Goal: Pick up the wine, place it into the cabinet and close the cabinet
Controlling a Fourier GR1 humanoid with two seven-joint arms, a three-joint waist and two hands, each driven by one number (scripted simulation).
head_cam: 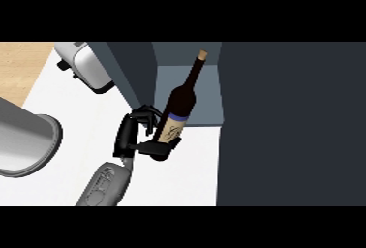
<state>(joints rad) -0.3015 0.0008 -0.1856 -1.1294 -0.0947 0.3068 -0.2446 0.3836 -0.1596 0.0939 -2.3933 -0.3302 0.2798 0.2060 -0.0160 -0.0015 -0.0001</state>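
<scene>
Wine bottle (178,109), dark glass with a tan cork at its tip, leans with its neck pointing toward one o'clock and its base at about seven o'clock, caught low down in a black hand (146,133) whose fingers are curled round the lower body and partly hide it. By its place left of centre this hand reads as the left one, though only one forearm shows, so that is a judgement; the right hand appears nowhere. The bottle hangs at the mouth of the cabinet (204,82), its neck already over the grey-blue interior floor and its base over the white counter (186,169). The dark cabinet door (289,126) stands open at three o'clock, close beside the bottle's shoulder. The risks I see: the grip sits low, so the long neck could swing and strike the cabinet's left wall (136,72) or the door edge on the way in; set down at this tilt, the bottle could topple; and the door still needs closing once the hand is clear. A toaster (89,65) at eleven o'clock and a grey pot (28,140) at nine o'clock sit well clear. The cream label (172,130), topped by a blue band, carries a faint scrawl that cannot be read; no brand is legible.
</scene>
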